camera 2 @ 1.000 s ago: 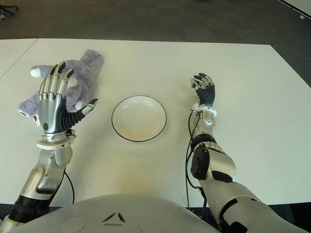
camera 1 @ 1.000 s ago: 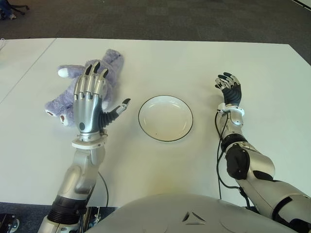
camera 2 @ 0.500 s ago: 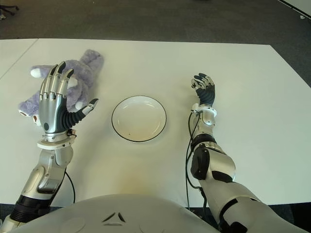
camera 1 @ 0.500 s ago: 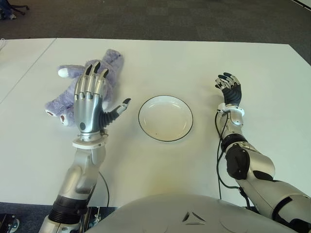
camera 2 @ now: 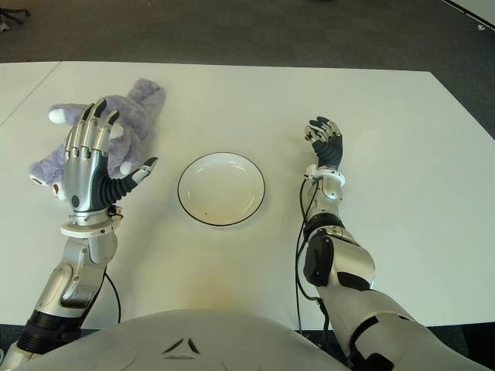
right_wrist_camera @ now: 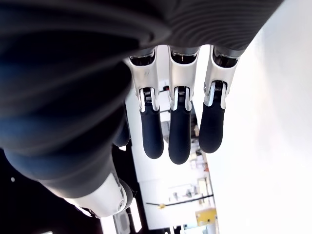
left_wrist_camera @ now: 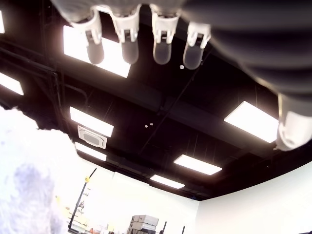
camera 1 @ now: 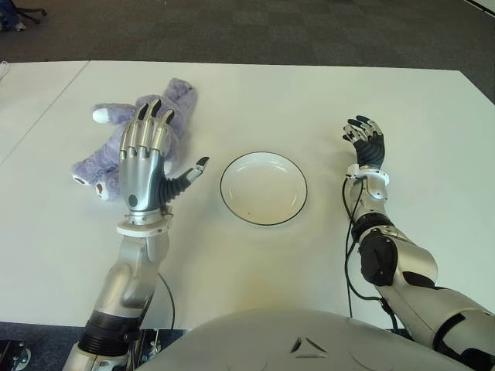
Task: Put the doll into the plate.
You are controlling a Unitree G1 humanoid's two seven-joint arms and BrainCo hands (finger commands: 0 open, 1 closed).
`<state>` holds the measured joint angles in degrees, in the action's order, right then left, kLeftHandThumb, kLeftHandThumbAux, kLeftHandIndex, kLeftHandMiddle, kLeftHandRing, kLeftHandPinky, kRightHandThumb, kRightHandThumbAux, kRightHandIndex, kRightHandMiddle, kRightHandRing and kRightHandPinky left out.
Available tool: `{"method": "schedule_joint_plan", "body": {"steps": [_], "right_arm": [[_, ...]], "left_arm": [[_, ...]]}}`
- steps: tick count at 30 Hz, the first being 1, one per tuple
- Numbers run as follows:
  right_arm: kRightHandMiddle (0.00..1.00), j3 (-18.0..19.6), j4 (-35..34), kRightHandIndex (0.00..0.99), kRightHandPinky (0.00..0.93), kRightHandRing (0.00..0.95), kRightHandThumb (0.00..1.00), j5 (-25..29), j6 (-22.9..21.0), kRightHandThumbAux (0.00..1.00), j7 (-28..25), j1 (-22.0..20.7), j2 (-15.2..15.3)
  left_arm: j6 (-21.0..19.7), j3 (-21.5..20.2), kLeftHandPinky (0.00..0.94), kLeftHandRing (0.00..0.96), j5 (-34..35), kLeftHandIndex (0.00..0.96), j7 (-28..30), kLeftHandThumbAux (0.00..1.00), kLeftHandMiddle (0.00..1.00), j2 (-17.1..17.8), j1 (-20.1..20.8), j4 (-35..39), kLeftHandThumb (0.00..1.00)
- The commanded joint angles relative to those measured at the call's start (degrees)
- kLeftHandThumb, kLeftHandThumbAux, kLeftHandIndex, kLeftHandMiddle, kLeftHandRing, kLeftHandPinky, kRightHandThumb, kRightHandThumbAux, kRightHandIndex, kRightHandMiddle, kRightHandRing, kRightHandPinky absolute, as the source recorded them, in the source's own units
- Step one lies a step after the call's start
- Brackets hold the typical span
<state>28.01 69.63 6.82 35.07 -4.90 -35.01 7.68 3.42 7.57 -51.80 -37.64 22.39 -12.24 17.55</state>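
Left hand (camera 1: pixel 143 166) poised over fuzzy purple plush doll (camera 1: pixel 166 104), fingers spread, holding nothing, presumably for grasp; round white dark-rimmed plate (camera 1: pixel 264 188) thumb-side; right hand (camera 1: pixel 366 144) idle, relaxed.

No readable text, labels, brands or numbers — none anywhere

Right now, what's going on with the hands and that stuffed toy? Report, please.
Left hand open over the doll, nothing grasped. Right hand open, idle, right of the plate. Doll on the table, left of the plate. Nothing between them.
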Motion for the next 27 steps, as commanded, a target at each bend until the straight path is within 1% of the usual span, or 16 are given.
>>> {"method": "schedule_joint_plan", "body": {"steps": [1, 27], "right_arm": [[0.345, 1.24, 7.71, 0.29, 0.397, 0.37, 0.421, 1.71, -7.86, 0.858, 0.87, 11.08, -4.08], [0.35, 1.24, 7.66, 0.284, 0.398, 0.375, 0.411, 2.07, -8.05, 0.858, 0.96, 11.03, -3.68]], "left_arm": [[0.07, 0.3, 0.0, 0.0, -0.9, 0.118, 2.35, 0.406, 0.0, -0.62, 0.56, -1.44, 0.166], [-0.37, 0.59, 0.0, 0.0, -1.9, 0.118, 3.09, 0.406, 0.0, -1.63, 0.45, -0.46, 0.166]]}}
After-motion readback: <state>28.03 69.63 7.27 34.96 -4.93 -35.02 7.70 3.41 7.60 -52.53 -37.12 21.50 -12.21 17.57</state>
